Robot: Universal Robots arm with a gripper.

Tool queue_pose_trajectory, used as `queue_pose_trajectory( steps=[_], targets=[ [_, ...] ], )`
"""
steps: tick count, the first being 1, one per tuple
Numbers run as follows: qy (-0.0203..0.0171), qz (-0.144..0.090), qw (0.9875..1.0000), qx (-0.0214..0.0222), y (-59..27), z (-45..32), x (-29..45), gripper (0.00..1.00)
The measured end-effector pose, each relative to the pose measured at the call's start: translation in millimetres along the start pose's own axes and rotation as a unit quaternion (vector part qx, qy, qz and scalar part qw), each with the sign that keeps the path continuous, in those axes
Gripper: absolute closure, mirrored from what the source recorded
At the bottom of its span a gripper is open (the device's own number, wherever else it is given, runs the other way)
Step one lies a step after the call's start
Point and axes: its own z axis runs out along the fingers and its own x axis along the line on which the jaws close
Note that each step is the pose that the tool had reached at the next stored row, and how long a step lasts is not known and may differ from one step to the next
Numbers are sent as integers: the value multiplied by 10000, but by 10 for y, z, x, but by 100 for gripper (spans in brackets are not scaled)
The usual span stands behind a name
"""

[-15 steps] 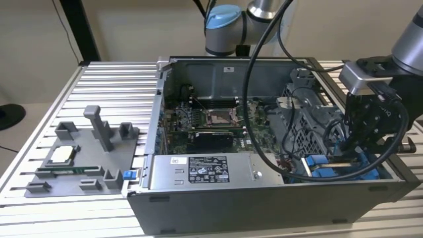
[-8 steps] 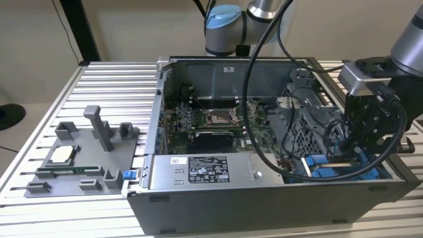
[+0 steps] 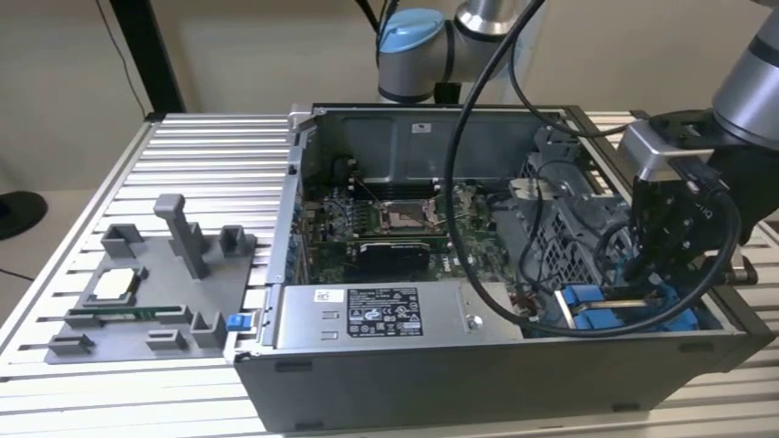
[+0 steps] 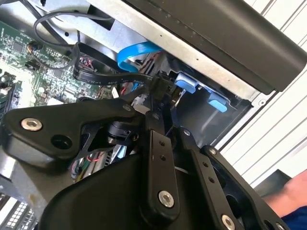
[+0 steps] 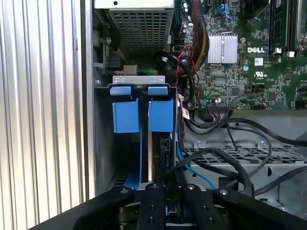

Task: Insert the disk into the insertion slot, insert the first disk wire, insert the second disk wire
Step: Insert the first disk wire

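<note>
Gripper (image 3: pixel 648 290), lower right of the exterior view, deep in the case (image 3: pixel 487 365): pinched shut on the black connector (image 4: pixel 162 85) of a disk wire (image 4: pixel 98 76). Found the disk (image 5: pixel 160 115), blue-framed, already seated in the insertion slot (image 5: pixel 103 139). Lay straight ahead of the grip, just beyond the connector, long axis in line with the reach. Judged the step as wire insertion.

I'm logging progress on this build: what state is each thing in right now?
Case, side open.
Disk, sitting in the slot.
Claw, shut on the black plug.
Black plug, held at the disk's end; whether it is pushed home cannot be told.
</note>
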Motion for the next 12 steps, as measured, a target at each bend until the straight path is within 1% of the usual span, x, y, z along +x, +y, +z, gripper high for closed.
queue_pose_trajectory(
  steps=[4,5,6,9,12],
  targets=[
    [-3,0,10000,0,0,5,0,100],
    [-10,0,10000,-1,0,10,-1,100],
    [-13,0,10000,-1,0,14,-1,0],
    [-8,0,10000,0,0,11,0,0],
    [-3,0,10000,0,0,-17,0,0]
  ],
)
